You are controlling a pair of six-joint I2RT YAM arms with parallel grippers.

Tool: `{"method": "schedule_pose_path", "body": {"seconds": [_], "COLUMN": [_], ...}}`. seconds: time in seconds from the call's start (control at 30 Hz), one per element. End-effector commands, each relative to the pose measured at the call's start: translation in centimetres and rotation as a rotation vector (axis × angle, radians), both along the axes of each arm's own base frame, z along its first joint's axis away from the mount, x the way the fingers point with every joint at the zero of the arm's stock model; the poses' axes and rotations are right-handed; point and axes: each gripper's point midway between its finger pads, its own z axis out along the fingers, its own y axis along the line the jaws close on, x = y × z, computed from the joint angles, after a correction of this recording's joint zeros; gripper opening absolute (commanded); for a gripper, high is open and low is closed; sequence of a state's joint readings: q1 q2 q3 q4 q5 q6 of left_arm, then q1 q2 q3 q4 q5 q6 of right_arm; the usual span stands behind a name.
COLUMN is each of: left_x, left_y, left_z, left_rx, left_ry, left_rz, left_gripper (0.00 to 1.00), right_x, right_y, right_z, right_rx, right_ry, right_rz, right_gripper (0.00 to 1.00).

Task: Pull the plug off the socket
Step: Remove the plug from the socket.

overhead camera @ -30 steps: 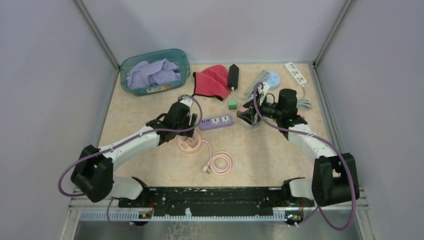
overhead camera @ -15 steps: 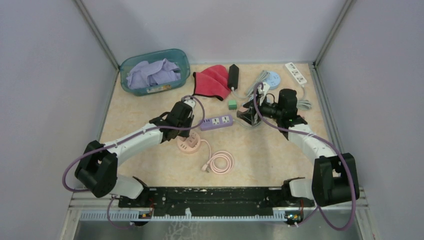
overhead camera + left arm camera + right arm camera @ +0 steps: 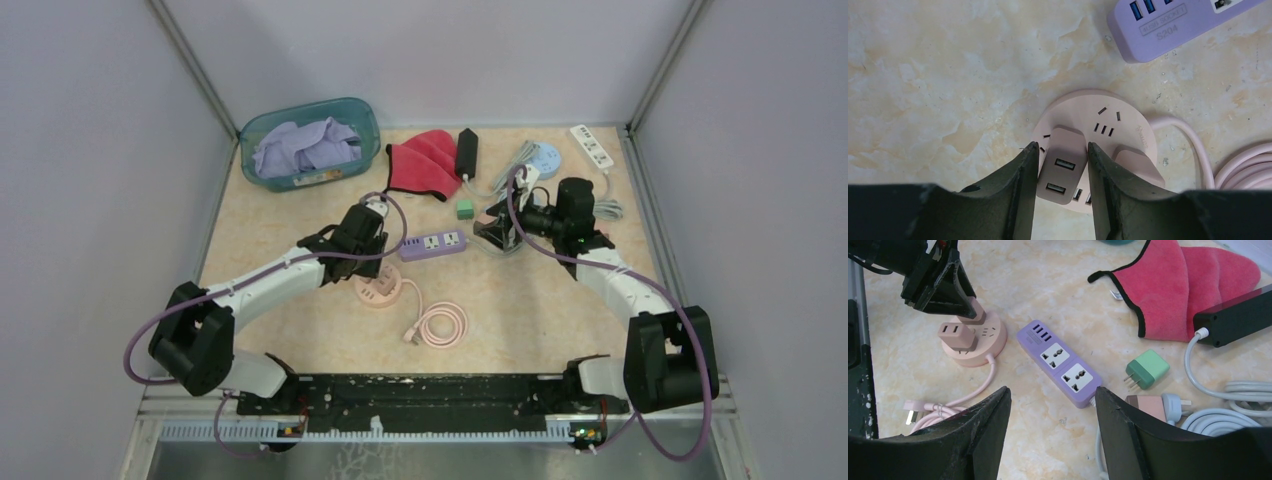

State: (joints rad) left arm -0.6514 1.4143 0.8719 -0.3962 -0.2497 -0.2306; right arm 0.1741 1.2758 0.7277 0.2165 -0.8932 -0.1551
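A round pink socket lies on the table with two pink plugs standing in it. My left gripper is shut on the plug that has two USB ports, one finger pressed to each side. The second plug stands free beside it. In the right wrist view the same socket shows under my left gripper. From above, the socket sits just below the left wrist. My right gripper is open over a grey cord and another pink plug, holding nothing.
A purple power strip lies just right of the socket. The socket's pink cable is coiled nearer the bases. A green adapter, a red cloth, a black power strip and grey cords lie around the right gripper. A teal bin stands at the back left.
My left gripper has drawn its jaws in onto the USB plug and the left arm has shifted slightly. The right arm has not moved.
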Motion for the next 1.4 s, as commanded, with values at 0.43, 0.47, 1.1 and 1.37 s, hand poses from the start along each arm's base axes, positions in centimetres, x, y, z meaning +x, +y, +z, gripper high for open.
{"method": "schedule_pose_path", "body": {"seconds": [0.43,0.47,1.1,1.37], "left_x": [-1.7,-1.8,-4.9,-5.7], "left_y": [-2.9,-3.3,-9.8,-12.4], "left_z": [0.3,0.4,-1.1,-1.5], "left_rx": [-0.249,-0.284,-0.315,-0.321], "left_ry": [0.067,0.079,0.233,0.284], "left_rz": [0.059,0.077,0.298,0.237], "left_gripper": [0.00,0.00,0.00,0.07], "right_x": [0.2,0.1,-6.9,-8.9], "right_y": [0.2,0.2,3.3,5.2], "right_z": [3.9,3.8,0.6,-3.8], "right_rx": [0.034,0.034,0.047,-0.063], "right_ry": [-0.129,-0.129,-0.246,-0.286], "right_rz": [0.032,0.035,0.466,0.575], "right_gripper": [0.63,0.63,0.67,0.80]}}
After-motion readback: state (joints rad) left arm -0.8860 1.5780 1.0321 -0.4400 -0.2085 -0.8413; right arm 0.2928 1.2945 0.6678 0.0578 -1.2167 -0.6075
